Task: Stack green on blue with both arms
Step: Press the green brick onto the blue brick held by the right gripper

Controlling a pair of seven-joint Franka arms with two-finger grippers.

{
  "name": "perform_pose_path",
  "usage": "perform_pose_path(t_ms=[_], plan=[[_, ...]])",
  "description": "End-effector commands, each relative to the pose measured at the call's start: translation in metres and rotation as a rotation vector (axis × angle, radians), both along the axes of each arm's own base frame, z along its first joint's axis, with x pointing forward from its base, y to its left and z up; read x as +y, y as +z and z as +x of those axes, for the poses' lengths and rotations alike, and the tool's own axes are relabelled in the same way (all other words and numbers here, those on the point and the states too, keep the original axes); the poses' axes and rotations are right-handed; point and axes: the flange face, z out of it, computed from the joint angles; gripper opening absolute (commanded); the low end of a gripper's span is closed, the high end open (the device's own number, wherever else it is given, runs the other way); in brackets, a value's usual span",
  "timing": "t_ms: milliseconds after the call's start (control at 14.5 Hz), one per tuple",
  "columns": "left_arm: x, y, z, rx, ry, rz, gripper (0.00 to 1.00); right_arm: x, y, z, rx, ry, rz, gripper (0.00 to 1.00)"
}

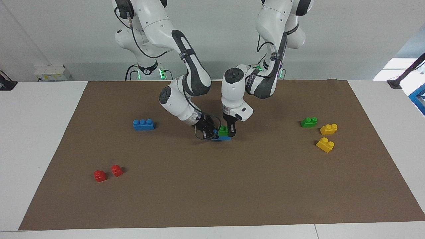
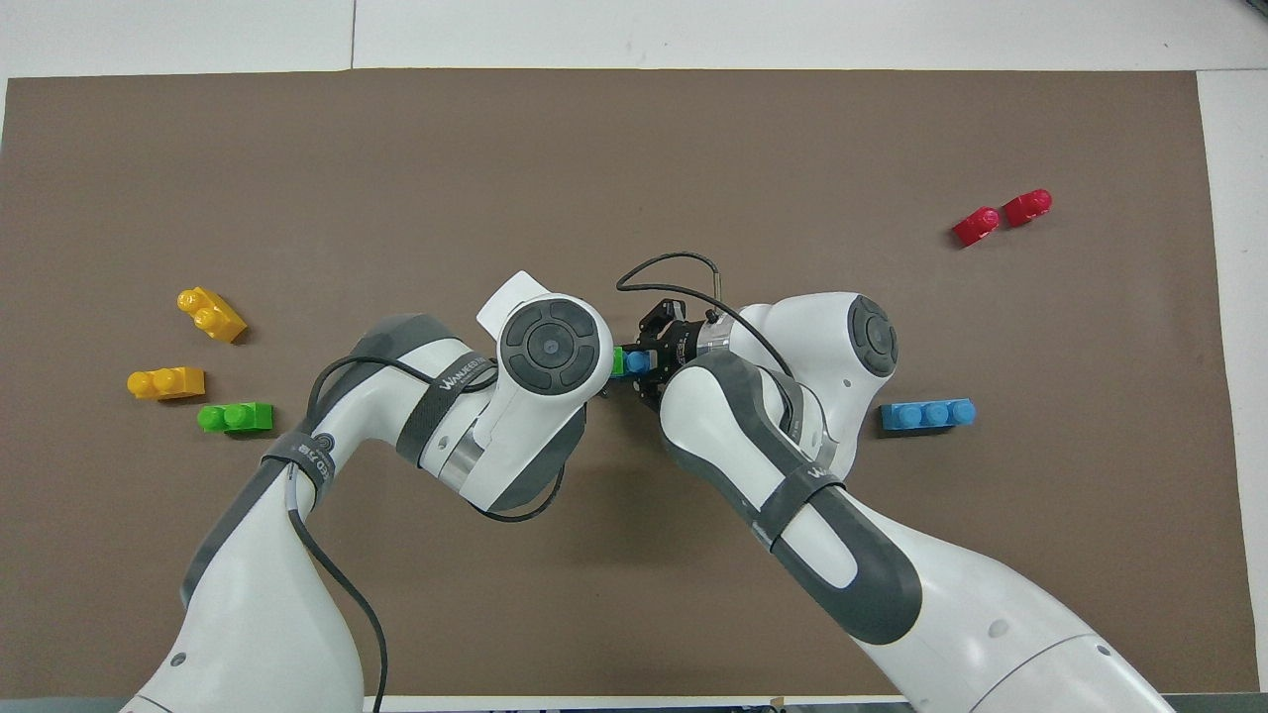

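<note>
- Green (image 1: 223, 130) sits on blue (image 1: 221, 137) at mat centre.
- I see the left gripper (image 1: 231, 131), pointing straight down, letting go of green.
- Right gripper (image 1: 208, 132), slanting low, grips blue.

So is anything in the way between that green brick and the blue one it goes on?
Nothing visible. The green brick, at the left gripper, already sits on the blue brick, with the right gripper at that brick's other end. The loose bricks lie well off toward the table's ends.

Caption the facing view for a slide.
Left gripper releases green brick on blue brick held by right gripper at mat centre.
</note>
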Motion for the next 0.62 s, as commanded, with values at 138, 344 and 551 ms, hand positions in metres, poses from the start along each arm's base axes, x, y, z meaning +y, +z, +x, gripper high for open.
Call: perform_pose_path(t_ms=[138, 344, 551], plan=[[0.011, 0.018, -0.001, -0.019, -0.028, 0.013, 1.0, -0.002, -0.002, 0.001, -0.023, -0.009, 0.006, 0.71], [0.024, 0.042, 0.003, -0.031, -0.068, 0.015, 1.0, -0.003, 0.001, 0.004, -0.02, -0.014, 0.012, 0.87], [0.037, 0.058, 0.008, -0.03, -0.119, 0.024, 1.0, -0.009, 0.003, 0.009, -0.019, -0.021, 0.017, 0.9]])
